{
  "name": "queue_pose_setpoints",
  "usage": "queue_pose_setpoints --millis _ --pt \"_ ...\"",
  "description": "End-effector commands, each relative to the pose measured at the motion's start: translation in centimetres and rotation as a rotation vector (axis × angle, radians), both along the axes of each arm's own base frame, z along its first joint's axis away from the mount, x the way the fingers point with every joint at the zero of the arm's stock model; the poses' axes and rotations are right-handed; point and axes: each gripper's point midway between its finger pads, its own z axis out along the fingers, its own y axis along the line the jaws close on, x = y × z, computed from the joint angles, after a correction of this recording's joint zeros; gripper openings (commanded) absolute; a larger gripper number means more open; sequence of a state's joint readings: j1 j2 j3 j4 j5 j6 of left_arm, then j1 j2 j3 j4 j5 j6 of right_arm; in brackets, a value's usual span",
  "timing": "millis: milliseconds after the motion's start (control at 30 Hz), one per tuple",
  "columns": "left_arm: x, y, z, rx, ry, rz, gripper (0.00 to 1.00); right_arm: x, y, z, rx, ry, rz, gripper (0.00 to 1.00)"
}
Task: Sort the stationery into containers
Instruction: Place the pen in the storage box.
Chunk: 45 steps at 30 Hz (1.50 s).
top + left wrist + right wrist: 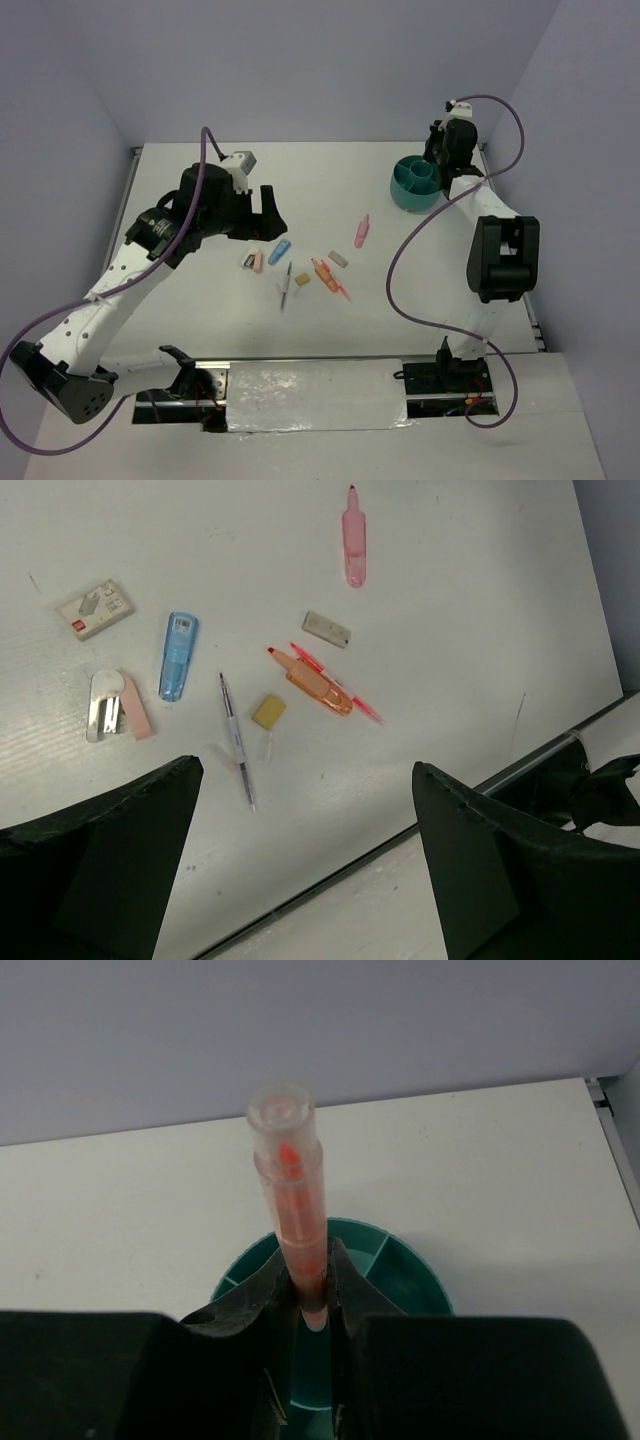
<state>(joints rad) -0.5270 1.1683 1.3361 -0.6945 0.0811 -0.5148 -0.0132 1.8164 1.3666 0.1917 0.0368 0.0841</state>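
Note:
My right gripper [312, 1280] is shut on a translucent orange-pink marker [292, 1200] and holds it upright over the round teal organiser cup [400, 1270], which stands at the far right of the table [412, 184]. My left gripper [308, 770] is open and empty, hovering above the stationery in the middle of the table. Below it lie a pink marker [353, 542], an orange marker [315, 685], a thin dark pen [236, 740], a blue block [177, 655], a grey eraser [326, 629], a tan block [268, 711] and a pink block [135, 708].
A white boxed eraser [95, 608] lies at the far left of the cluster. A thin red pen [362, 705] lies beside the orange marker. The table's near edge [500, 775] runs just below the cluster. Walls close the back and sides.

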Motion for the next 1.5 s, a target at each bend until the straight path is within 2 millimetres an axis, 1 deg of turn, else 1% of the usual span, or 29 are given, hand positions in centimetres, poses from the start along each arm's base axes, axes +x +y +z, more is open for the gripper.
queue_pose_setpoints --millis 0,33,100,133,300,433,467,533,633,667,767,833,900,933,967,1000,1033,1067,1100,1133,1167,1200,1233,1267,1300,1333,1400,1433,1467 --pt "-0.7 0.1 -0.2 0.026 -0.006 -0.044 0.99 2.0 -0.1 4.3 0.014 -0.142 0.017 0.02" --pt "-0.7 0.3 -0.3 0.032 -0.009 -0.036 0.99 1.9 -0.1 3.3 0.021 -0.127 0.017 0.02" --pt "-0.7 0.4 -0.5 0.038 -0.007 -0.031 1.00 1.8 -0.2 2.9 0.036 -0.131 0.000 0.03" --pt "-0.7 0.5 -0.7 0.042 -0.003 -0.027 0.99 1.6 -0.2 1.9 0.045 -0.115 -0.002 0.03" --pt "-0.5 0.5 -1.4 0.047 0.008 -0.019 0.99 0.8 0.1 -0.5 0.061 -0.072 0.004 0.04" --pt "-0.3 0.2 -1.6 0.042 0.021 -0.021 0.99 -0.1 0.1 -1.3 0.061 -0.056 0.005 0.05" --pt "-0.2 0.2 -1.7 0.042 0.020 -0.019 0.99 -0.2 0.1 -1.3 0.062 -0.064 0.004 0.07" --pt "-0.1 0.1 -1.8 0.040 0.018 -0.020 0.99 -0.6 0.1 -1.9 0.059 -0.047 0.006 0.08" --pt "-0.2 -0.2 -2.3 0.040 0.032 -0.036 0.99 -0.5 0.8 -2.9 0.065 -0.013 0.043 0.19" --pt "-0.2 -0.3 -2.4 0.037 0.038 -0.046 0.99 -0.5 0.9 -2.8 0.066 -0.011 0.049 0.29" --pt "-0.1 -0.3 -2.3 0.041 0.044 -0.040 0.99 -0.8 0.8 -2.2 0.068 -0.023 0.044 0.42" --pt "-0.1 -0.2 -1.9 0.037 0.028 -0.036 0.99 -0.9 0.9 -1.8 0.061 -0.018 0.049 0.46" --pt "0.0 -0.1 -2.0 0.042 0.027 -0.028 0.99 -0.8 0.9 -0.5 0.059 -0.035 0.050 0.47" --pt "0.0 0.0 -2.1 0.048 0.033 -0.021 0.99 -1.0 0.9 0.2 0.062 -0.044 0.051 0.51" --pt "0.1 0.2 -2.2 0.053 0.036 -0.013 0.99 -0.9 0.9 1.1 0.064 -0.058 0.049 0.52" --pt "0.2 0.4 -2.2 0.061 0.036 0.003 0.99 -1.1 0.9 1.4 0.073 -0.052 0.047 0.52" --pt "0.2 0.7 -2.4 0.073 0.046 0.023 0.99 -1.5 1.1 3.2 0.084 -0.080 0.050 0.52" --pt "0.3 1.2 -2.6 0.080 0.068 0.065 0.99 -2.0 2.3 4.1 0.113 -0.087 0.096 0.52" --pt "1.2 2.7 -2.8 0.129 0.061 0.157 0.99 -2.7 3.2 4.5 0.122 -0.074 0.118 0.52" --pt "1.0 4.0 -3.6 0.161 0.114 0.230 0.99 -4.2 6.6 6.8 0.114 -0.096 0.187 0.52" --pt "2.0 5.9 -3.9 0.206 0.128 0.328 0.99 -6.1 8.5 7.4 0.092 -0.058 0.229 0.52" --pt "2.2 6.9 -4.4 0.223 0.159 0.372 0.99 -7.0 10.3 8.1 0.066 -0.048 0.251 0.54" --pt "1.9 7.8 -4.9 0.234 0.204 0.414 0.99 -8.9 14.8 7.7 0.019 -0.008 0.340 0.55" --pt "2.6 9.0 -5.0 0.230 0.219 0.461 0.99 -10.9 16.4 5.8 -0.014 0.093 0.367 0.55" --pt "2.8 9.2 -4.8 0.215 0.225 0.469 0.99 -12.2 17.8 5.2 -0.028 0.129 0.382 0.56" --pt "3.1 9.3 -4.5 0.204 0.215 0.477 0.99 -14.4 21.0 4.2 -0.015 0.177 0.440 0.59" --pt "3.5 9.5 -3.4 0.189 0.186 0.482 0.99 -17.8 22.8 0.6 -0.011 0.317 0.485 0.61" --pt "3.6 9.5 -3.0 0.191 0.175 0.470 0.99 -19.4 23.9 -0.6 0.001 0.366 0.511 0.61" --pt "3.7 9.4 -2.7 0.189 0.169 0.458 0.99 -21.8 25.6 -2.0 -0.020 0.421 0.570 0.61"
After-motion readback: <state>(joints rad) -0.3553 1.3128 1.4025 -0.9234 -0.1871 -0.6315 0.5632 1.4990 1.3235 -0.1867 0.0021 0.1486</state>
